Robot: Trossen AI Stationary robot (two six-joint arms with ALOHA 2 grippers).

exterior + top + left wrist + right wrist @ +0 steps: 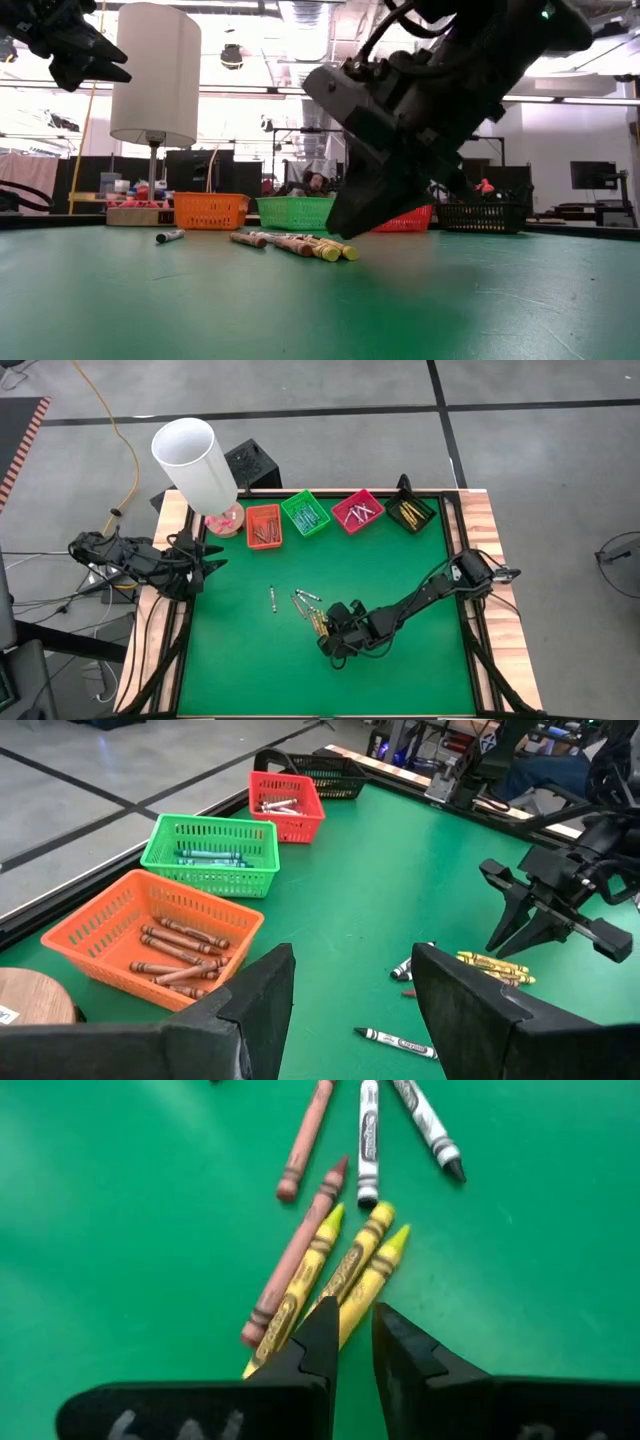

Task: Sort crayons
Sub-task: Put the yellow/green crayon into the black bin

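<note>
Yellow crayons (345,1275), three of them side by side, lie in the lower middle of the right wrist picture, and the right gripper (352,1342) has its two dark fingers held slightly open over the end of the rightmost one. It is not gripped yet, nor raised off the green table (400,570).

Just beside the yellow ones lie two brownish crayons (300,1250), and toward the top of that picture two white-wrapped crayons (368,1140). One more grey crayon (274,598) lies apart, left of centre in the high view. That makes about eight loose pieces left to sort, as far as I can count.

Along the top edge of the table in the high view stand four small trays, and each already holds some:
- the orange tray (264,526), with brown crayons in it
- the green tray (305,513), with bluish-green ones
- the red tray (358,511), with pale ones
- the black tray (411,512), with yellow ones

So I judge the sorting well past halfway. The yellow crayon about to be picked up most likely belongs in the black tray at the upper right.

The left gripper (205,557) waits at the left edge of the table, its fingers about half open and holding nothing. A white lamp (195,465) stands on a wooden base at the upper left corner.
</note>
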